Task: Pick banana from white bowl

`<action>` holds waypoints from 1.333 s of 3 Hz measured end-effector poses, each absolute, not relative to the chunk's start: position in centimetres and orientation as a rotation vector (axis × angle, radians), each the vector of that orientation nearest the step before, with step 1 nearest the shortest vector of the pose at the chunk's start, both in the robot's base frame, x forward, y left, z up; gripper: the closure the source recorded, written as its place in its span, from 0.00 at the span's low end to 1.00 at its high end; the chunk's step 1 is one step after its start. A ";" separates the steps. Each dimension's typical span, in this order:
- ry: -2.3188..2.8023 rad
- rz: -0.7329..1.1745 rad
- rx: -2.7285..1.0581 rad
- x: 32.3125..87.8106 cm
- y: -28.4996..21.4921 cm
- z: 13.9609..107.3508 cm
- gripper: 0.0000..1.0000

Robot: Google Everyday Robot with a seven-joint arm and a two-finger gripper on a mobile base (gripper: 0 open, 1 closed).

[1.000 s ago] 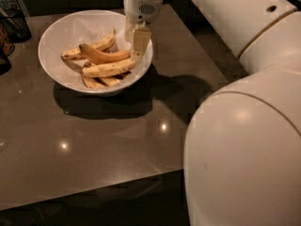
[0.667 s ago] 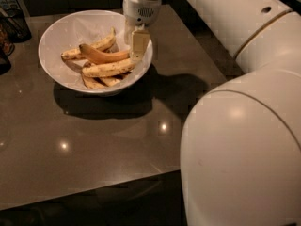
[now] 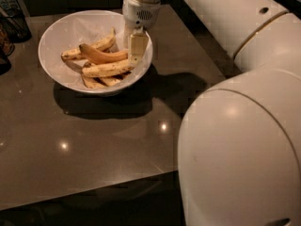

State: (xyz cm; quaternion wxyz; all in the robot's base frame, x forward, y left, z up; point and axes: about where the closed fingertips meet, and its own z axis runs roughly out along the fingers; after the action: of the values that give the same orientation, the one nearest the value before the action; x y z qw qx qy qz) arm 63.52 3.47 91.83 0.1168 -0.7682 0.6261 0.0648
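The white bowl [image 3: 61,36] stands at the back left of the dark table and holds several bananas. The thick, nearly straight pale-yellow speckled banana [image 3: 107,70] lies across the bowl's near right side. A darker golden curved banana [image 3: 101,57] lies just behind it, and a thinner pale one [image 3: 92,46] lies further back. My gripper [image 3: 137,50] points down inside the bowl's right rim, right at the thick banana's right end. Whether it touches the banana does not show.
My arm's large white shell [image 3: 240,145] fills the right and the foreground. Dark objects, one a black wire basket [image 3: 14,20], stand at the table's far left edge. The brown tabletop [image 3: 94,140] ends at a front edge near the bottom.
The gripper stays at the bowl's right side over the thick banana, perhaps slightly lower. The arm's big shell in the foreground has shifted a little to the left. The bananas have not moved.
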 end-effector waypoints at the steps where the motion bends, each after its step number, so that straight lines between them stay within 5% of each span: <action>1: 1.863 0.245 -2.219 63.0 3.7 91.3 0.50; 4: 1.896 0.329 -2.230 62.3 4.6 89.8 0.52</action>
State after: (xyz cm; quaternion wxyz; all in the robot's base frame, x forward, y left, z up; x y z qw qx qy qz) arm 62.33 4.56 89.79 0.0977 -0.7535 0.6405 0.1113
